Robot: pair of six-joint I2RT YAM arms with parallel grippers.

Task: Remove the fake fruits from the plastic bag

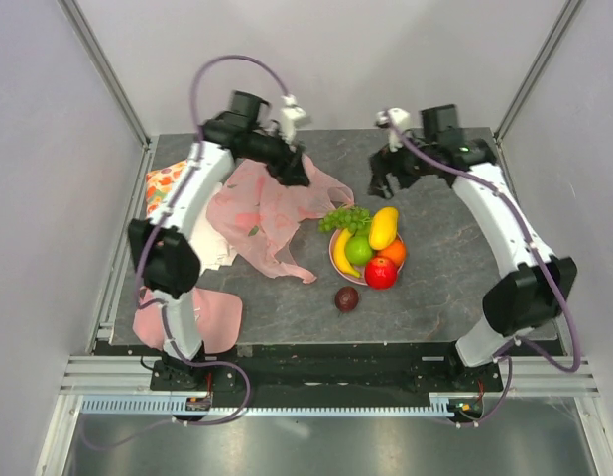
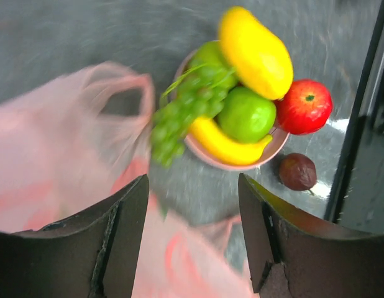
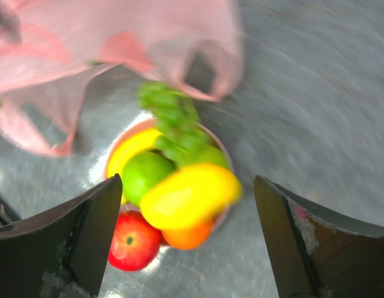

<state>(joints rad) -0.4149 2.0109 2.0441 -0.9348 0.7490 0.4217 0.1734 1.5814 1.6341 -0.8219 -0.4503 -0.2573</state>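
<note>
**Overhead view.** The plastic bag [image 1: 267, 213] lies crumpled on the grey table [image 1: 445, 288], left of centre, touching the bunch of green grapes [image 1: 346, 218]. The fake fruits sit outside the bag: a mango [image 1: 384, 228], banana [image 1: 340, 254], green apple [image 1: 359, 249], orange [image 1: 395, 251] and red apple [image 1: 380, 272] are heaped on a pink plate [image 2: 274, 144]. A dark plum [image 1: 346, 298] rests alone on the table just in front of the plate. Only this view shows the fruit-printed cloth [image 1: 166, 183] at the left edge and the pink cap [image 1: 192, 312] near the left base. Any lettering on them is too small to read.

**Left wrist view.** The left gripper [image 2: 192, 192] hovers over the bag's far edge with its fingers parted and nothing clamped between them. One handle loop [image 2: 127, 93] stands clear of the plate. This view shows the plum, but the orange is hidden.

**Right wrist view.** The right gripper [image 3: 187, 186] hangs above the plate with its fingers spread wide and empty. Here the orange shows under the mango, and the plum is out of frame. The picture is motion-blurred.
</note>
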